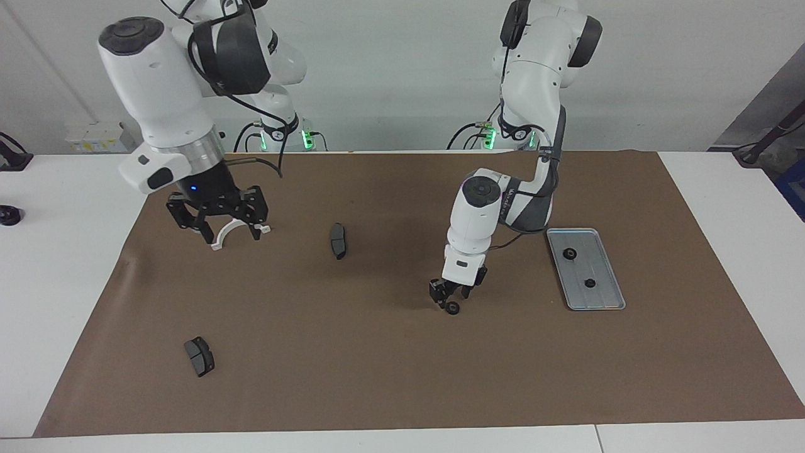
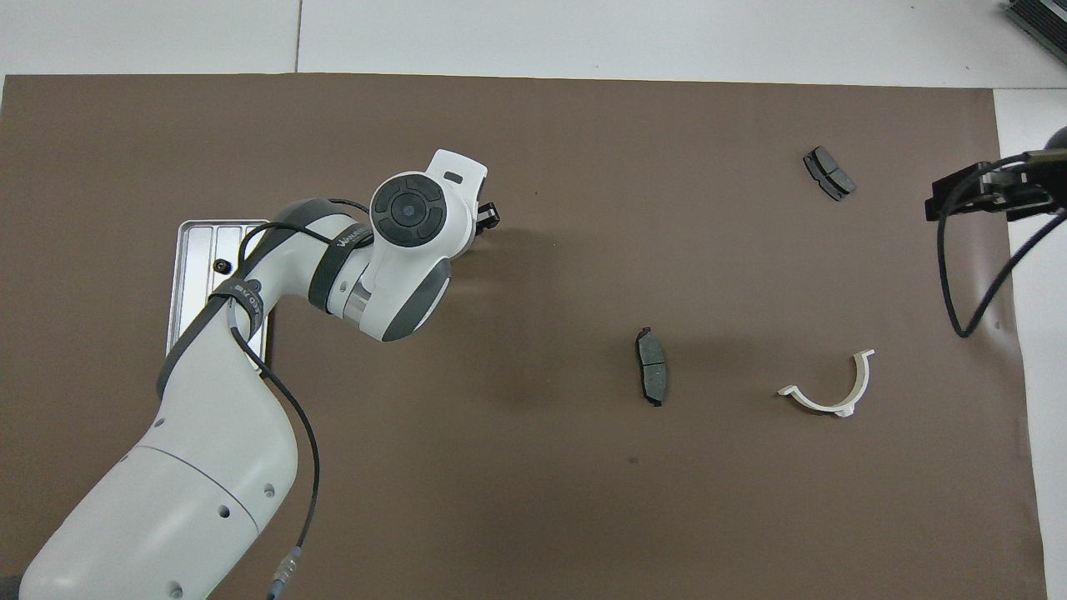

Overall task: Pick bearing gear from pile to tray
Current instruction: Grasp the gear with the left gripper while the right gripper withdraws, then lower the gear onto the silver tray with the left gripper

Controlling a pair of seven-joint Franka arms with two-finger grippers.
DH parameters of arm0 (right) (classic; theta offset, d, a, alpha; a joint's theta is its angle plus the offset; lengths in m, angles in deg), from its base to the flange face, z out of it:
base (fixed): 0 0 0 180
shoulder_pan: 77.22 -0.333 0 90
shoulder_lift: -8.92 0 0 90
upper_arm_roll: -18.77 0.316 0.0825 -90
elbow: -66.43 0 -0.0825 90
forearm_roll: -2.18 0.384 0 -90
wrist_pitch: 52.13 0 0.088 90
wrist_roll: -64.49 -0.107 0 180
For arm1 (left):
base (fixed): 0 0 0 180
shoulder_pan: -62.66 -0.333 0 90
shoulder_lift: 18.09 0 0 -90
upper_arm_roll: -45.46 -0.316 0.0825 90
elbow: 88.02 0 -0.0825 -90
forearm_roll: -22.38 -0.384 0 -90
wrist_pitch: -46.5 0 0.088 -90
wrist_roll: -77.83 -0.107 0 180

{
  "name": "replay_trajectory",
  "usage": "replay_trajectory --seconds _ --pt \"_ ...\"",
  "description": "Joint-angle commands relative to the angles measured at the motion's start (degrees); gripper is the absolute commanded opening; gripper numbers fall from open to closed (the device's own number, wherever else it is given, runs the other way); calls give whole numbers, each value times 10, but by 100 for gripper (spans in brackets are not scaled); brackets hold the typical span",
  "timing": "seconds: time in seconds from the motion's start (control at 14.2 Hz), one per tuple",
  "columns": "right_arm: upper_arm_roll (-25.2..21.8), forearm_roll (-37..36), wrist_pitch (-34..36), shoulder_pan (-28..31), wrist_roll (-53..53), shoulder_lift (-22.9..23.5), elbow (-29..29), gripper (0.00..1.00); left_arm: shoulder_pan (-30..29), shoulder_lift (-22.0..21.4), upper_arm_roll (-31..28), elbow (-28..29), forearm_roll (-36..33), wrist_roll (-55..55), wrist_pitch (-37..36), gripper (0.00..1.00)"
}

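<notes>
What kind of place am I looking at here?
Probably a robotics lab or test bench: two white arms work at a table under a brown mat, with a metal tray and a brake pad, against bare walls.

"WANKEER" on left-arm strap (image 2: 350, 239)

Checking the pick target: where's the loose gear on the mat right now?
In the facing view the loose gear lies on the brown mat right at the left pincer, nearer the tray than the right arm's end; the arm hides it in the overhead view.
</notes>
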Motion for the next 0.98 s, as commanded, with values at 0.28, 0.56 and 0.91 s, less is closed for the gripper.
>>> replay_trajectory --seconds 0.28,0.56,0.91 --pt "-67 52 2 -8 46 -77 116 87 12 11 -9 -17 -29 12 -7 0" --pt "-135 50 -2 -52 48 -77 79 100 -26 -28 -10 -41 -30 -6 -83 0" --pt "-148 45 31 -63 46 -86 78 100 -126 -159 -5 37 69 -197 -155 0"
